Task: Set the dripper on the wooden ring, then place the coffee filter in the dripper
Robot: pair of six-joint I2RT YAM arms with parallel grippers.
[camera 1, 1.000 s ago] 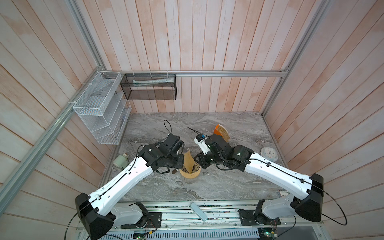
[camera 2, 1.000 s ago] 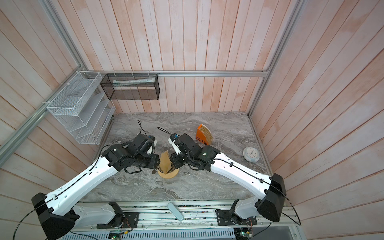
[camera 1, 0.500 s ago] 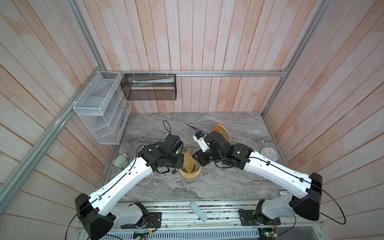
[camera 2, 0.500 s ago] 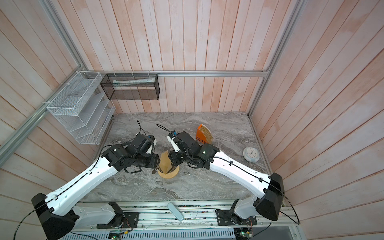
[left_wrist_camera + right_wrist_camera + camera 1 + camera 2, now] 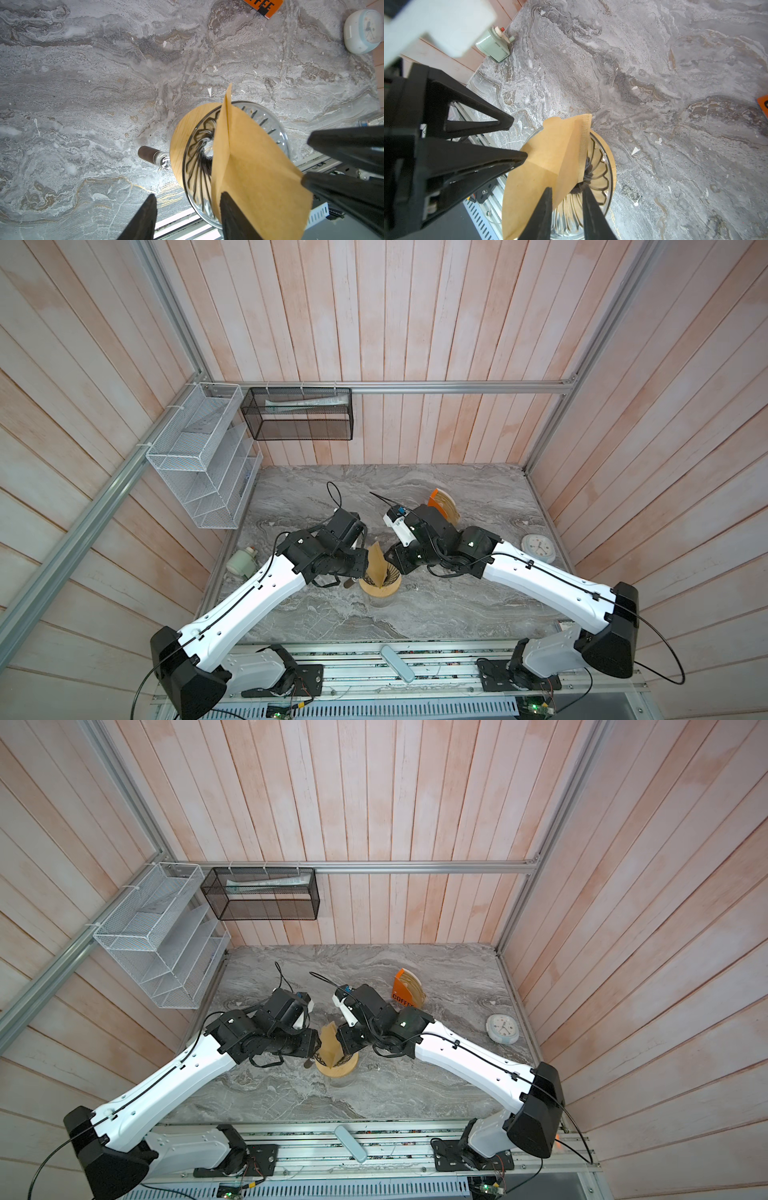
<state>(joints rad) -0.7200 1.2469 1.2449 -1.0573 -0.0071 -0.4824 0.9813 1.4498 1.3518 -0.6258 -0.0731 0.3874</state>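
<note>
Standing upright in the dripper, the filter is straddled by the slightly parted right gripper; left gripper half-open, empty.

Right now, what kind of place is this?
Probably a mock coffee corner inside a robot test booth: a dripper and filter, a marble-look counter, an orange COFFEE stand, and plank walls.

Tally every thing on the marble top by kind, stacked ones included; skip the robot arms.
coffee filter: 1
dripper: 1
wooden ring: 1
glass jug: 1
orange COFFEE stand holding filters: 1
round clock: 1
pale green device: 1
Total: 7, leaving out an unclear small item at the marble's front corner.
</note>
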